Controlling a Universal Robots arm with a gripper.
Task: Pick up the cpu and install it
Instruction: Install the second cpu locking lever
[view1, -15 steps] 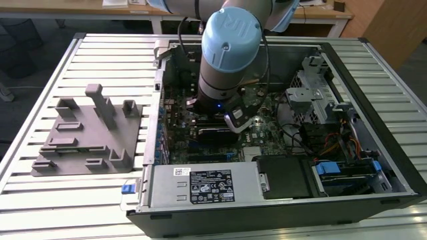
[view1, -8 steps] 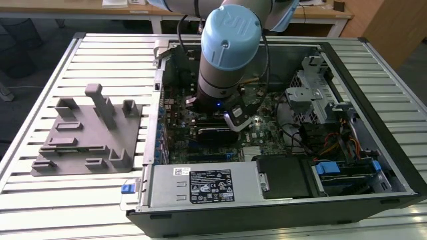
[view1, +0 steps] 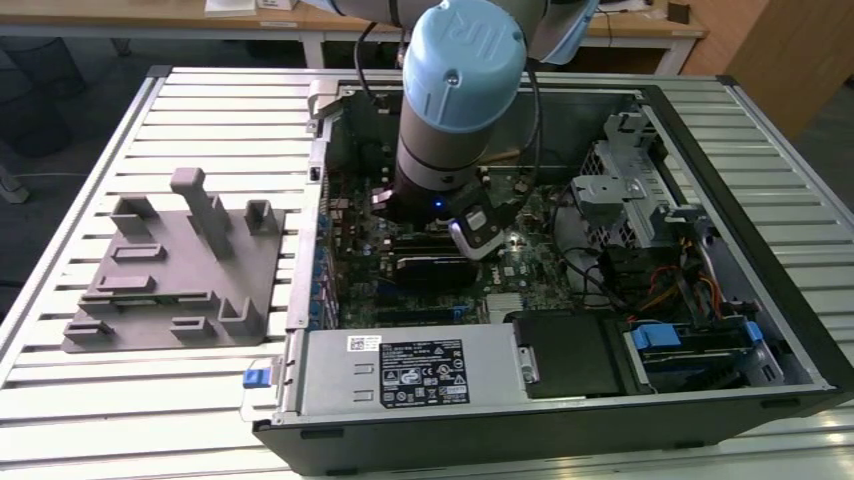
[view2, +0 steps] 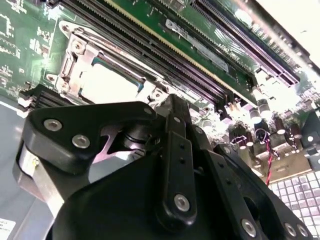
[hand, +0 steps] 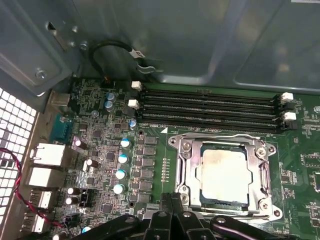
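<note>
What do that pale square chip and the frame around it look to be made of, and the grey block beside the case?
The cpu has a pale, dull metal top with faint smudges. The frame around it seems bare steel: bright, shiny, with screw heads. The grey block looks like matte moulded plastic, evenly grey with soft edges.

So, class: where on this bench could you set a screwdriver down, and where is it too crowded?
Bare slatted table lies around the grey holder block, and beside the computer case. Inside the case is crowded: arm, motherboard, cpu.
</note>
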